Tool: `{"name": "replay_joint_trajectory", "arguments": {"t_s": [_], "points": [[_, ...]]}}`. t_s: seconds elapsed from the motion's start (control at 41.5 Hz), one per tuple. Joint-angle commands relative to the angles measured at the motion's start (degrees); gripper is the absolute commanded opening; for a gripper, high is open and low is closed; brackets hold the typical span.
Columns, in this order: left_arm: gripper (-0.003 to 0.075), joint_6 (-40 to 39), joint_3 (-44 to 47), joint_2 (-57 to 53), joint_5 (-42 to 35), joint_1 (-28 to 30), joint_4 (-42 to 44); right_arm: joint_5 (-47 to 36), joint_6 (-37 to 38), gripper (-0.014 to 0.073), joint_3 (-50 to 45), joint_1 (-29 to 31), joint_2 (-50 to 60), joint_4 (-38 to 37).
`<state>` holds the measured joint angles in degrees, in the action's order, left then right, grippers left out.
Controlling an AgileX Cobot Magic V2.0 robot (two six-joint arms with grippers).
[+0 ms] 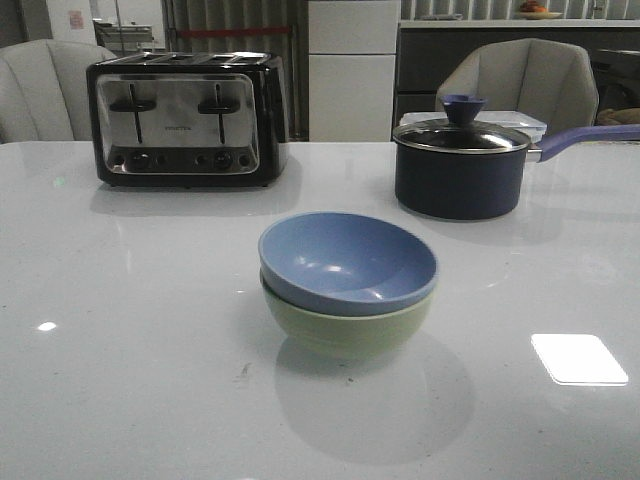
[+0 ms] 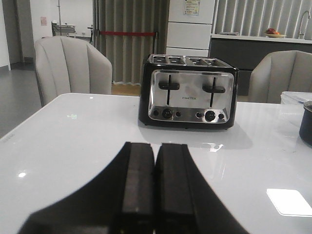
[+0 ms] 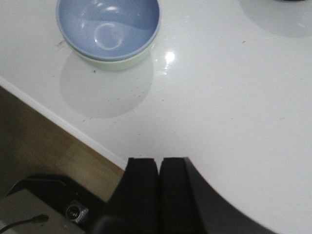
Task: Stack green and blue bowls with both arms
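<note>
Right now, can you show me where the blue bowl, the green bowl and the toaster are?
blue bowl (image 1: 345, 260), front view, inside its hollow.
green bowl (image 1: 345, 328), front view, outer wall under the blue one.
toaster (image 1: 180, 125), front view, shiny front panel.

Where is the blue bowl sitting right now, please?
In the front view, the blue bowl sits nested inside the green bowl near the middle of the table, in front of the saucepan and the toaster.

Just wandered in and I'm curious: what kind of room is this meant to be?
Most likely a mock kitchen or dining corner in a lab. A toaster and a lidded saucepan stand on a white table, stacked bowls sit in front, and armchairs and a counter stand behind.
</note>
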<state>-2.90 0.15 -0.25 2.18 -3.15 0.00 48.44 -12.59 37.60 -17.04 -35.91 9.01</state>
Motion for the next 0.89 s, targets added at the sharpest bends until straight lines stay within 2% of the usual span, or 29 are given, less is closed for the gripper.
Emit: {"name": "replay_joint_trajectory", "arguments": {"t_s": [0.0, 0.096, 0.193, 0.458, 0.747, 0.867], "points": [[0.0093, -0.39, 0.3, -1.11, -5.49, -0.5, 0.0, -7.36, 0.02, 0.0054, -2.36, 4.07, 5.86, 0.35], [0.0093, -0.39, 0.3, -1.11, -5.49, -0.5, 0.0, -12.19, 0.02, 0.0054, -8.15, 7.63, 13.32, 0.35], [0.0093, -0.39, 0.3, -1.11, -5.49, -0.38, 0.0, -20.66, 0.02, 0.0054, -14.89, 10.82, 20.42, 0.35], [0.0093, -0.39, 0.3, -1.11, -5.49, -0.38, 0.0, -40.1, 0.02, 0.0054, -29.24, 17.34, 30.47, 0.35], [0.0093, -0.39, 0.3, -1.11, -5.49, -0.38, 0.0, -54.03, 0.02, 0.0054, -39.06, 17.54, 36.65, 0.35], [0.0093, -0.39, 0.3, -1.11, -5.49, -0.38, 0.0, -52.17, 0.02, 0.0054, -38.96, 17.44, 37.65, 0.35]]}}
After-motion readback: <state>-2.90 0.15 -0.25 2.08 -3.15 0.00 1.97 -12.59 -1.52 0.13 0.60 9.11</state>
